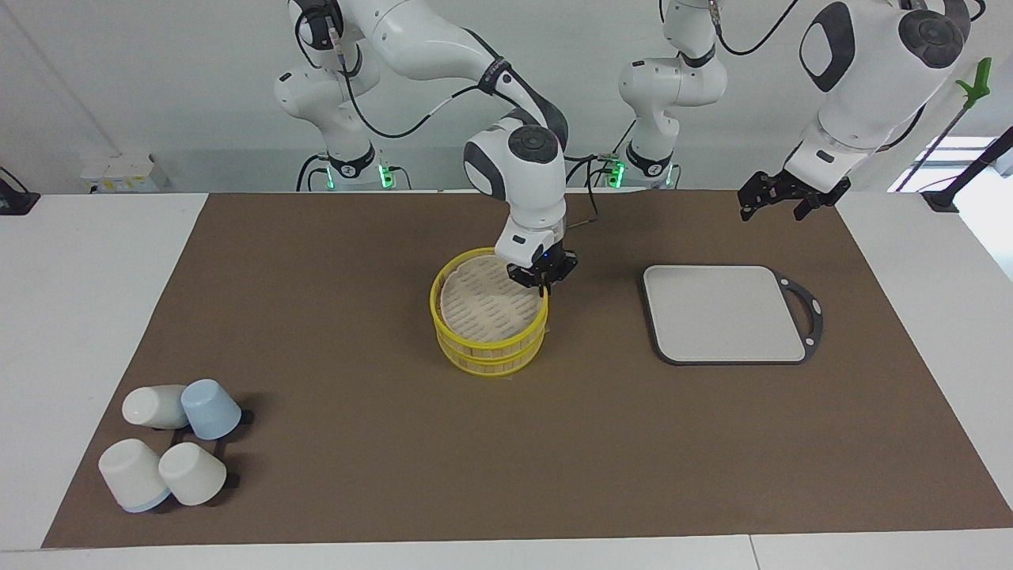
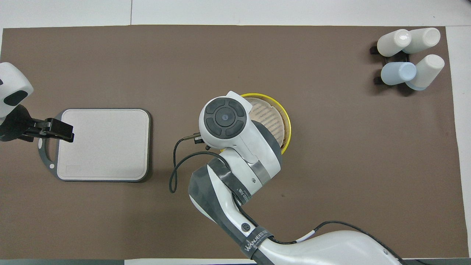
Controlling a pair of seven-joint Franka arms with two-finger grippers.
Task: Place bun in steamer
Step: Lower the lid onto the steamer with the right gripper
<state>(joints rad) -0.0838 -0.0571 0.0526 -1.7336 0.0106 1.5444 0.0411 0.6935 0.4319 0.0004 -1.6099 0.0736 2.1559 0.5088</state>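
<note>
The steamer (image 1: 489,317) stands mid-table with its pale slatted lid (image 1: 483,305) on it; it also shows in the overhead view (image 2: 274,117), half covered by my right arm. My right gripper (image 1: 544,286) is down at the lid's yellow rim, on the side toward the left arm's end, with its fingers together on that rim. The bun is not visible anywhere. My left gripper (image 1: 779,199) waits in the air, open and empty, over the grey board's handle (image 2: 46,154).
A flat grey board (image 1: 724,313) with a black handle lies toward the left arm's end. Several upturned white and blue cups (image 1: 170,443) stand on a black rack at the right arm's end, farther from the robots.
</note>
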